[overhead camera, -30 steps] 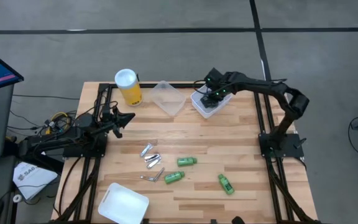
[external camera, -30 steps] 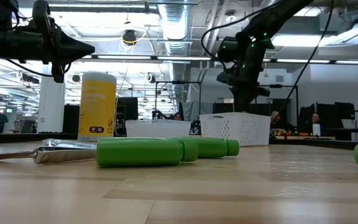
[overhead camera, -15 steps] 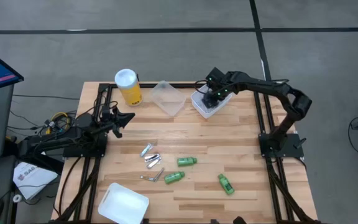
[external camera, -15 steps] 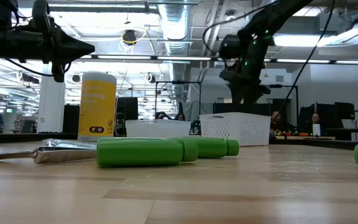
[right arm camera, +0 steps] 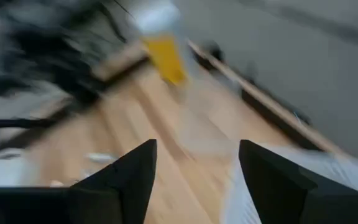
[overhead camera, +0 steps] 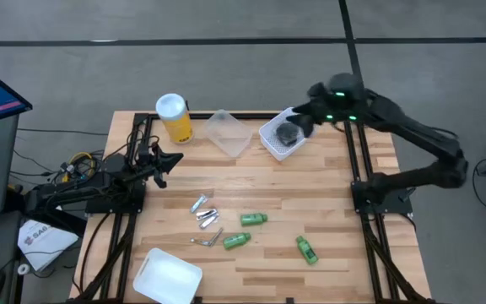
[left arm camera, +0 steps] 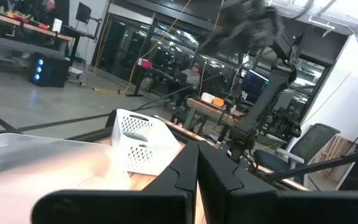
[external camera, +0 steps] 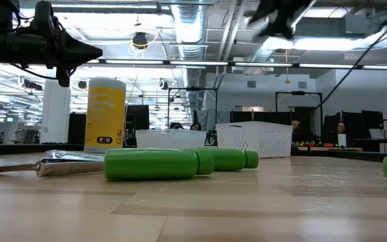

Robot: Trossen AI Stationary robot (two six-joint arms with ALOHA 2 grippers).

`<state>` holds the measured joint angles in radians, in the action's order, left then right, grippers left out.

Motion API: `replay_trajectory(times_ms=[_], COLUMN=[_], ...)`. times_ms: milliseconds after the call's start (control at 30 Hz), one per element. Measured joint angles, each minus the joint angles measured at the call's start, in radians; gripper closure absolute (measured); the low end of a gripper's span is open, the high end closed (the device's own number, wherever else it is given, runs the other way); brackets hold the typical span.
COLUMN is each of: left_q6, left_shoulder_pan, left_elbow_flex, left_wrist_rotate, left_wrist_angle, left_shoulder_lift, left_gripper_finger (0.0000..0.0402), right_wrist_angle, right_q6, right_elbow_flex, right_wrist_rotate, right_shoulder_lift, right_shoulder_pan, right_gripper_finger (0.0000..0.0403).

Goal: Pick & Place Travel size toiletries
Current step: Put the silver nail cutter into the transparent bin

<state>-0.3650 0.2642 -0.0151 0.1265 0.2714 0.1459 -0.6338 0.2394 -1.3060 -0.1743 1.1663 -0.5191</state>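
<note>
While the left gripper (overhead camera: 174, 159) rests with fingers together at the table's left, slim silvery tubes (overhead camera: 205, 214) and 3 green mini bottles (overhead camera: 254, 219) lie mid-table. Dark round pieces (overhead camera: 287, 133) sit in the white basket (overhead camera: 270, 138); beside it, the right gripper (overhead camera: 304, 118) hangs spread, empty.

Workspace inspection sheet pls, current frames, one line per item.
Surface: wooden table, slatted top.
Job's things: three green mini bottles lying loose; slim silvery tubes beside them; dark round pieces in the white basket.
Clutter: yellow canister, clear tub, white tub at the front edge.
Grippers: right hand open, empty, raised by the basket; left hand shut, empty, waiting at the table's left side.
Cables: bundle behind the left arm's base.
Surroundings: people seated in the room behind the table.
</note>
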Motion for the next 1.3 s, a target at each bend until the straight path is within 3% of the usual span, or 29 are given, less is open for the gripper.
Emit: replay_trajectory(times_ms=[200,433,800,933,1100,1200,1300], left_q6=[-0.016,-0.05,-0.12,-0.105,-0.086,-0.085,-0.065], left_shoulder_pan=[0.0,0.0,-0.002,-0.019,-0.055,-0.093,-0.142], left_elbow_flex=[0.0,0.0,-0.015,-0.116,-0.313,-0.474,-0.667], left_wrist_rotate=[0.0,0.031,0.028,0.008,-0.002,-0.034,-0.062], left_wrist_angle=[0.007,0.108,0.312,0.315,0.251,0.061,-0.258], left_shoulder_lift=[0.0,0.004,0.012,0.077,0.279,0.436,0.603], left_gripper_finger=[0.04,0.04,0.04,0.04,0.0401,0.0401,0.0401], right_wrist_angle=[0.079,0.17,0.59,0.765,0.887,0.947,0.952], right_q6=[-0.176,-0.187,-0.123,-0.081,-0.07,-0.017,0.032], right_elbow_flex=[0.0,0.073,0.548,0.711,0.871,0.934,0.971], right_wrist_rotate=[-0.105,-0.117,-0.021,-0.031,-0.036,-0.034,-0.033], right_shoulder_lift=[-0.224,-0.401,-0.779,-0.902,-1.046,-1.119,-1.163], right_shoulder_pan=[0.136,0.297,0.419,0.434,0.451,0.454,0.453], right_gripper_finger=[0.0226,0.0293,0.0398,0.039,0.0401,0.0398,0.0401])
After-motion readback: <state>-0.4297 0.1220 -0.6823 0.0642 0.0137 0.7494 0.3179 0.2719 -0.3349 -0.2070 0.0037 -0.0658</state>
